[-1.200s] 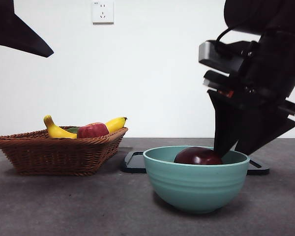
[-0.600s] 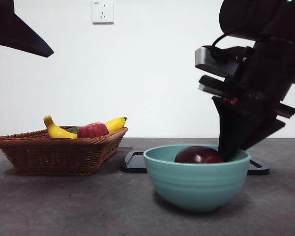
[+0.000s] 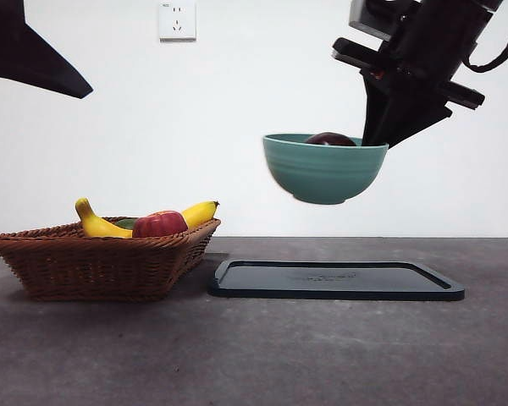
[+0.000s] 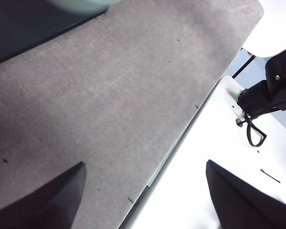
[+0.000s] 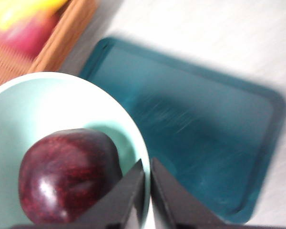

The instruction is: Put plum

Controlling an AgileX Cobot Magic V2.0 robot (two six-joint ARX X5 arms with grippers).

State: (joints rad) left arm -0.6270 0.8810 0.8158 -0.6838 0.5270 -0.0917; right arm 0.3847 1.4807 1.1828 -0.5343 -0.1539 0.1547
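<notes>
Plum (image 5: 66,179) first: round, glossy, dark maroon with a bright highlight on its skin, sitting inside the pale green bowl (image 5: 47,102) and touching the inner jaw of the right gripper (image 5: 147,186). Those two black jaws are pinched on the bowl's rim, one inside beside the plum, the other outside the wall, with only the thin rim between them. In the front view the bowl (image 3: 324,169) hangs in the air, level, held from its far right edge by the right gripper (image 3: 379,135), and only the dark top of the plum (image 3: 328,139) peeks above the rim.

Directly under the jaws lies the dark tray (image 3: 334,280), flat on the grey table (image 3: 237,355), well below the bowl. The right wrist view shows the same tray (image 5: 190,124) beyond the bowl's edge.

Off to the side away from the jaws sits the wicker basket (image 3: 93,258), next to the tray's end. It carries a red apple (image 3: 159,224) and two yellow bananas (image 3: 97,222).

Left gripper (image 4: 143,200) is well apart from all this, jaws spread wide over bare table by its edge, gripping nothing. On the white wall behind, a socket (image 3: 177,19).
</notes>
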